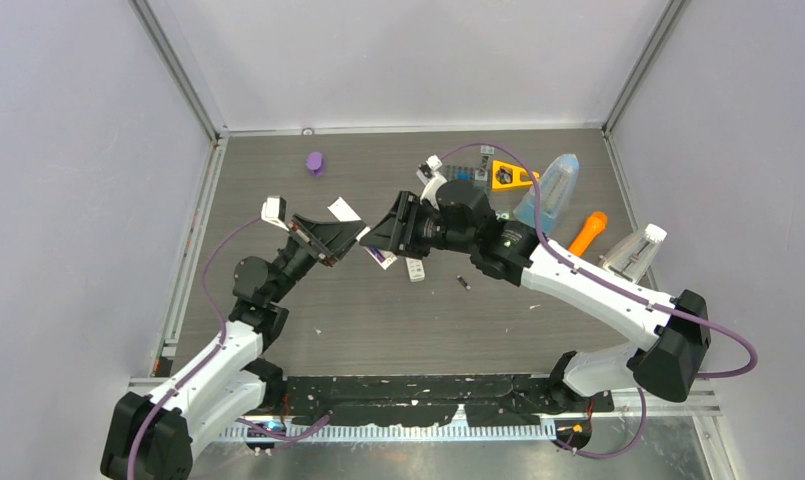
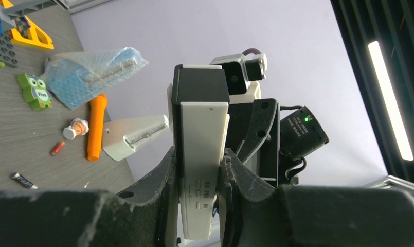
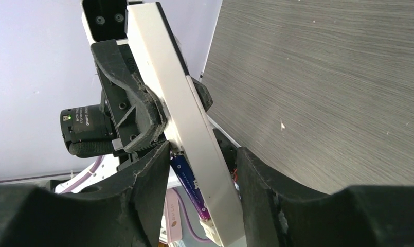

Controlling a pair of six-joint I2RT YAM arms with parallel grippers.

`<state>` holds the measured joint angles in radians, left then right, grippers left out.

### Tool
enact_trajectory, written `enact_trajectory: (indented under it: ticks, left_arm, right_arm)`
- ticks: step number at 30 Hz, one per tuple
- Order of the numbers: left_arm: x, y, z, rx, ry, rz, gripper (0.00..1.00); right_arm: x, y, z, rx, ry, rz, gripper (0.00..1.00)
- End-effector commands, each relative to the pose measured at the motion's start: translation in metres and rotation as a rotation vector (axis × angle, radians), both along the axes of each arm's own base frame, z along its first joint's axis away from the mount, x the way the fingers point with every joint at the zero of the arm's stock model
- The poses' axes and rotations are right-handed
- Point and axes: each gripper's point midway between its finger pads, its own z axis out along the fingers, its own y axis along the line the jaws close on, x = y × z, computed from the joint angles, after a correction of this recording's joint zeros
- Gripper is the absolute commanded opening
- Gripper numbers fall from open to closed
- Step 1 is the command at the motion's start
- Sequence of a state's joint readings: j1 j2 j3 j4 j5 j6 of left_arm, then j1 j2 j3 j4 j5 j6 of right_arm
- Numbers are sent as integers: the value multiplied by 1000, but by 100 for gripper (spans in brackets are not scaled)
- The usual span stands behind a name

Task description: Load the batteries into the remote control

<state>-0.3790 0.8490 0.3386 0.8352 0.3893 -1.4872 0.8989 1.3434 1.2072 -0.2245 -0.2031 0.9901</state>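
Observation:
My left gripper (image 2: 199, 154) is shut on the white remote control (image 2: 203, 139) and holds it up off the table (image 1: 378, 320). In the right wrist view a blue-purple battery (image 3: 191, 186) lies in the open back of the remote (image 3: 186, 118). My right gripper (image 3: 202, 149) is open, its jaws standing on either side of that end; the left finger is close to the battery's upper end and the right one is clear of the remote. A blackish battery (image 1: 463, 283) and a red-orange battery (image 2: 57, 148) lie loose on the table. In the top view the two grippers, left (image 1: 336, 238) and right (image 1: 380, 240), meet mid-table.
An orange flashlight, a blue bubble-wrap bag (image 1: 550, 190), a clear bottle (image 1: 633, 250) and a yellow block (image 1: 511, 178) lie at the right and back right. A purple cap (image 1: 315, 162) sits at the back left. A green owl figure (image 2: 35, 91) stands near the bag.

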Motion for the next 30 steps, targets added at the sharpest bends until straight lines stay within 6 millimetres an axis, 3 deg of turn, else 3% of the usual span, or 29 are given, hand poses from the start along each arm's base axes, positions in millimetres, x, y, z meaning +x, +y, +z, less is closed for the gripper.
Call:
enact_trajectory:
  ticks: [1,5,18,22,23,24,26,27,30]
  left_arm:
    - [2,14,37,-130,-56,53,0]
    - [6,23,44,-202,-12,93,0]
    - [10,23,53,-242,19,78,0]
    - [12,22,53,-246,23,75,0]
    - [11,22,52,-246,21,74,0]
    - [11,22,52,-240,17,74,0]
    - [9,21,50,-224,3,73,0]
    - [8,21,48,-213,-4,75,0]
    - [5,19,38,-177,-12,73,0]
  right_arm:
    - [-2,2,1,27,14,8,49]
    - [-3,2,-1,31,10,16,48]
    - [-9,7,-7,2,-18,91,44]
    - [-8,5,-5,5,-23,86,34]
    - [-7,4,-4,7,-24,80,25]
    - [-6,3,-1,13,-24,77,22]
    - [-5,2,3,22,-15,73,31]
    - [-4,0,9,39,-28,65,48]
    - [-2,-7,27,89,-72,38,80]
